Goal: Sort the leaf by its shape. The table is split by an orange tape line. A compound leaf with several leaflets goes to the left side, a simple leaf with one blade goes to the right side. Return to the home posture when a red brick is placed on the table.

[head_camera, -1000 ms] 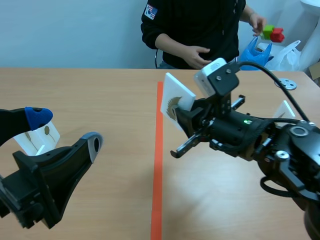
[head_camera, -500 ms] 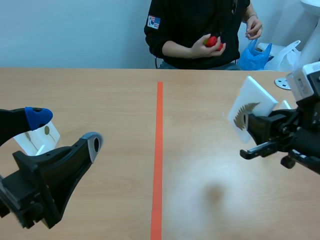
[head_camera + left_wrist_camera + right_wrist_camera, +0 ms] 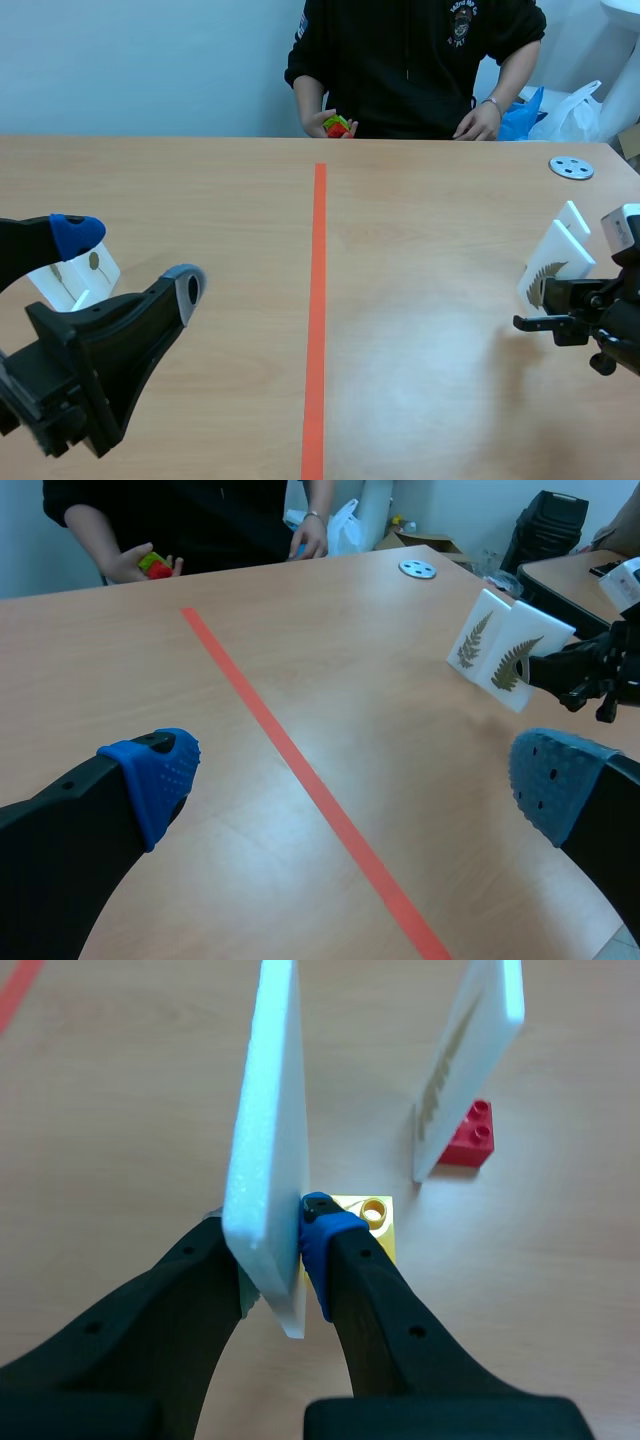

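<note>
The right gripper [image 3: 290, 1250] is clamped on the leaf card [image 3: 265, 1140] at 3 o'clock over the desk [image 3: 420, 350]; the card seems light, stiff foam, best pinched near its lower edge; the left gripper [image 3: 350, 775] stands apart

A grey disc [image 3: 571, 168] is being left flat at the far right of the table [image 3: 200, 190]. Beyond the far edge, a blue bag [image 3: 522, 104] and a white bag [image 3: 577, 110] are being kept beside a person in black [image 3: 410, 60].
</note>
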`<state>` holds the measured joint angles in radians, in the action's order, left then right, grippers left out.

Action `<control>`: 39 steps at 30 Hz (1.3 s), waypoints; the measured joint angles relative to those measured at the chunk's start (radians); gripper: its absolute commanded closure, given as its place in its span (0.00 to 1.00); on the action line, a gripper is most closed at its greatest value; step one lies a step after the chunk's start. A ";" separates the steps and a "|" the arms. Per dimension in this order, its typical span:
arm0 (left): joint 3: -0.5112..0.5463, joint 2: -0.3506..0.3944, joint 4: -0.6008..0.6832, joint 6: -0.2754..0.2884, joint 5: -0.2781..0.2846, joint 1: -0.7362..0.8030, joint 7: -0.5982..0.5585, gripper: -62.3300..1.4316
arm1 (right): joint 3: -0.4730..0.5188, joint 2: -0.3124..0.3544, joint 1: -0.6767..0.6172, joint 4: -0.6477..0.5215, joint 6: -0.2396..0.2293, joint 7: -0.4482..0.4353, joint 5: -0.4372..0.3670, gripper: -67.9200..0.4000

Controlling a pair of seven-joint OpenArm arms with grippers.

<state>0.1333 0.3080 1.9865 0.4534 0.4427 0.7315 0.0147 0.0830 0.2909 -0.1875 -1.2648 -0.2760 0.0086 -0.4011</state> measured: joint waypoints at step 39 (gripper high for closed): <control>0.000 0.000 0.000 0.000 0.000 0.000 0.000 0.00 | 0.161 -0.020 -0.030 -0.175 -0.089 -0.003 -0.047 0.24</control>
<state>0.1333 0.3080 1.9865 0.4534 0.4427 0.7315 0.0143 0.2443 0.2710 -0.2173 -1.4395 -0.3653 0.0051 -0.4484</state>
